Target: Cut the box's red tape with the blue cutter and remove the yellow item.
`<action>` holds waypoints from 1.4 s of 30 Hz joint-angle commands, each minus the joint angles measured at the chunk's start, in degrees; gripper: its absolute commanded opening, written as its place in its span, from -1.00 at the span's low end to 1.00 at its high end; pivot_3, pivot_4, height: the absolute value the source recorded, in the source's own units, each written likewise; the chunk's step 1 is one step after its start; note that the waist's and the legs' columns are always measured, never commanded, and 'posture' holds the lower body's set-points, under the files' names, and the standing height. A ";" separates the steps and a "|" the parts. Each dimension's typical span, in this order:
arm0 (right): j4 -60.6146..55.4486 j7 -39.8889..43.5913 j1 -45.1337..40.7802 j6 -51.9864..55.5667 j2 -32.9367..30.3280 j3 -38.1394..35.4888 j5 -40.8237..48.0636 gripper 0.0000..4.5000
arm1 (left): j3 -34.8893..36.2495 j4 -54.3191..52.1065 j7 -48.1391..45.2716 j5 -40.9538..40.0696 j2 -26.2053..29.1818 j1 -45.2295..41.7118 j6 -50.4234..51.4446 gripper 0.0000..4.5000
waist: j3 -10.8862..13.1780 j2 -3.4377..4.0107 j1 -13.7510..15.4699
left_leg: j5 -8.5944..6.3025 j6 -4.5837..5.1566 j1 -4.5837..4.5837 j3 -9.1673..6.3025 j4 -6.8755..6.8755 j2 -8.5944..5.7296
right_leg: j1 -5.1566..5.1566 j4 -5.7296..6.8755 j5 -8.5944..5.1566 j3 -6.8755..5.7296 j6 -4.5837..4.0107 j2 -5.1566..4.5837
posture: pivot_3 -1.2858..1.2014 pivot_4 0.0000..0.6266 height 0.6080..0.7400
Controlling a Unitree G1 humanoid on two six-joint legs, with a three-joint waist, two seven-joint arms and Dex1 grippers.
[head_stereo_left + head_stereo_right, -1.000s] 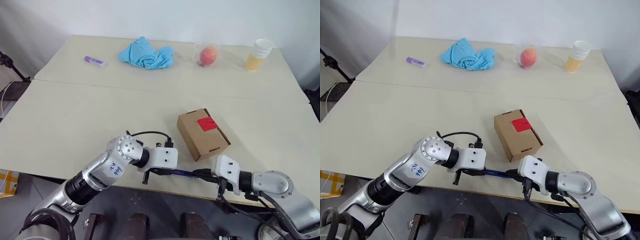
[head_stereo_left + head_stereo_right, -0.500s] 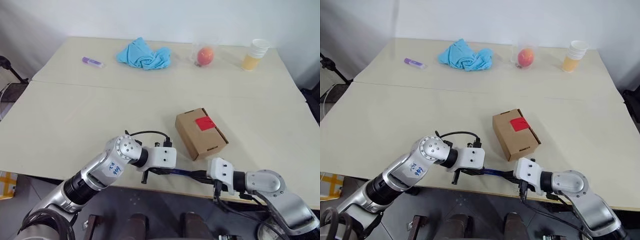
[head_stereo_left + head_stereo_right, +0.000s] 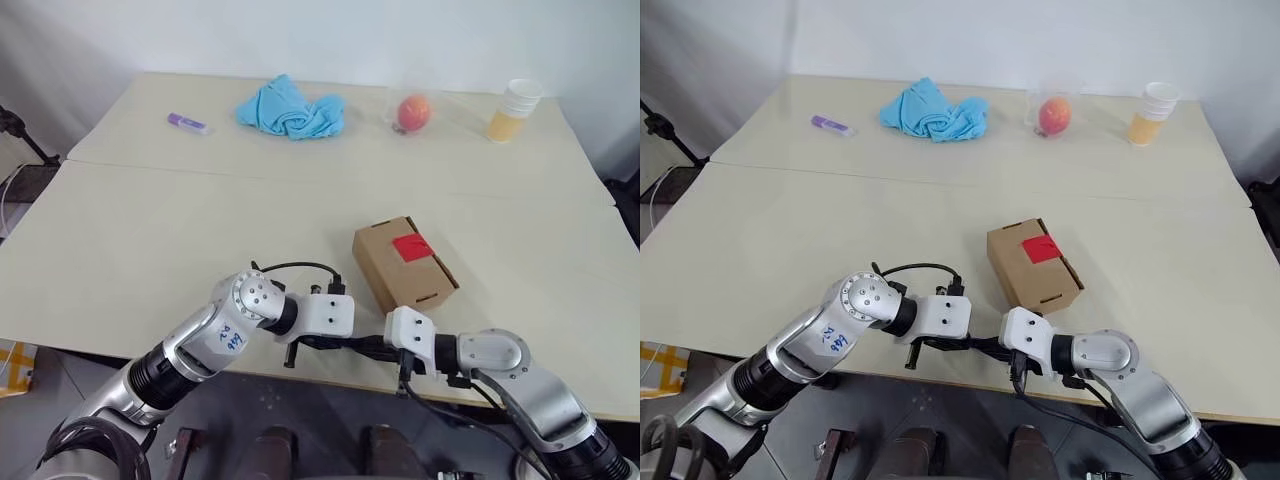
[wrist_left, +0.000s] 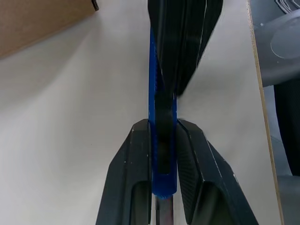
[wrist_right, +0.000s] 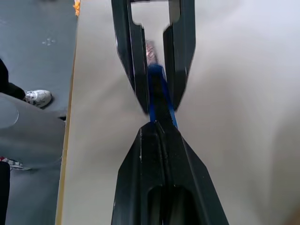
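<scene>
Low in the frame's middle, the left gripper (image 4: 161, 140) clamps the blue cutter (image 4: 161, 154) while the right gripper (image 5: 159, 129), pinched tight, meets its far end, so I'd keep both lined up before heading to the box (image 3: 405, 265) and red tape (image 3: 411, 247) just above.

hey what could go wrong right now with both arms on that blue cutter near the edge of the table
1. The left pincer clamps the blue cutter; the right pincer's closed tips press on it. If they push unevenly, it could twist or slip out.
2. They meet just inside the table near edge, so a dropped cutter would likely fall onto the tabletop.
3. The box sits loose close by, red tape uncut; a swinging arm might knock it.
</scene>
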 commanded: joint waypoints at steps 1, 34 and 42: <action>-0.29 -0.41 1.51 1.20 0.01 0.14 0.05 -0.99 | -0.98 0.48 0.89 0.41 -0.10 0.85 -0.70 -0.82 | 0.00 0.01 0.02 | 0.00 0.00 0.00 0.00 0.00 -0.01 | 0.00 0.00 0.00 0.00 0.00 0.00 | 0.03 -0.52 1.00; -17.44 -58.92 10.48 20.85 -23.84 -24.21 96.20 0.99 | 17.13 13.12 1.09 -9.42 -1.41 11.16 -55.94 -0.82 | 0.07 0.07 0.13 | 0.02 0.09 -0.17 0.02 -0.10 0.19 | -0.06 -0.33 0.20 -0.15 -0.09 -0.02 | 0.03 -0.52 1.00; -14.78 -55.54 12.69 23.99 -25.24 -26.41 96.53 0.99 | 16.84 13.62 1.45 -9.09 -1.72 11.11 -56.39 -0.82 | 0.08 0.08 0.03 | 0.01 0.12 -0.19 0.04 -0.13 0.18 | -0.06 -0.35 0.20 -0.16 -0.09 -0.03 | 0.03 -0.52 1.00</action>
